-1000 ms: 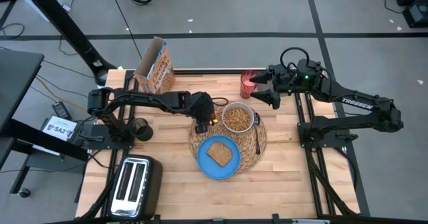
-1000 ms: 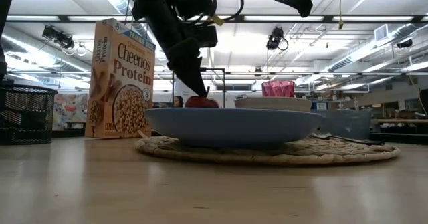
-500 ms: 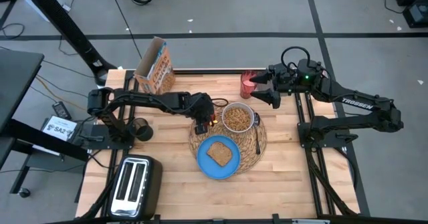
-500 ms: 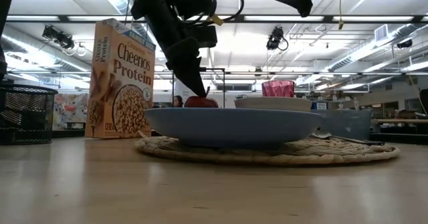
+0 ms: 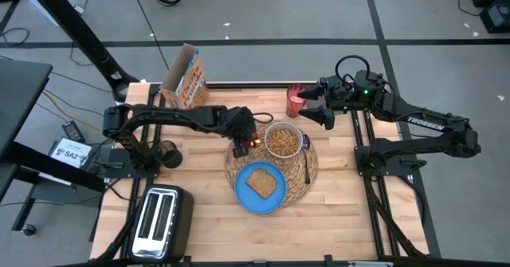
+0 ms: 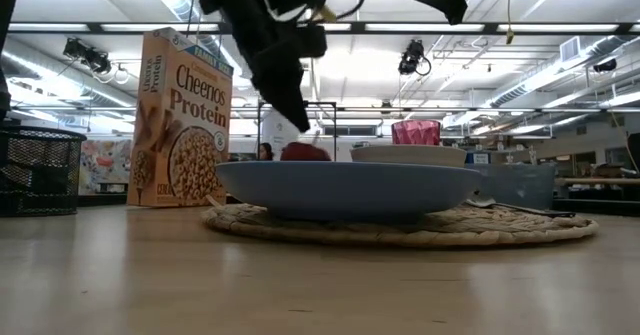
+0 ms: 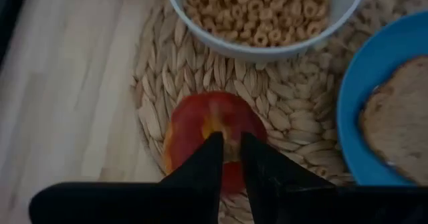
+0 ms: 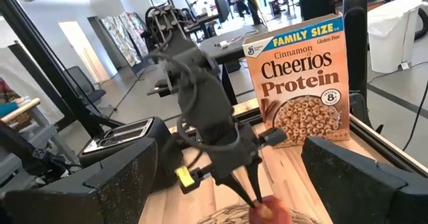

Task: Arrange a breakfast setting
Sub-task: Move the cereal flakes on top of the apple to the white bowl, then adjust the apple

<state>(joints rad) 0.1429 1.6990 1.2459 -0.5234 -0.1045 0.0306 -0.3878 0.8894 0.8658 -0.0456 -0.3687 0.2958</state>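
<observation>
A red apple rests on the left part of the round straw placemat, beside the white bowl of cereal rings. My left gripper slants down over the apple's top, its fingers almost together. On the placemat also lie the blue plate with a toast slice and a spoon. The Cheerios box stands at the far left. My right gripper hovers open and level, high beside the pink glass. My left gripper comes at the apple's top from above, slanting down from the table's left. In the low view its fingertips show a little above the apple. Whether they still touch its stem I cannot tell. The apple sits on the placemat.
A silver toaster stands at the near left corner, and a black mesh cup at the left edge. Bare wood lies near the front edge and right of the placemat.
My left gripper has risen a little from the apple's top. The apple has stayed where it was on the placemat.
</observation>
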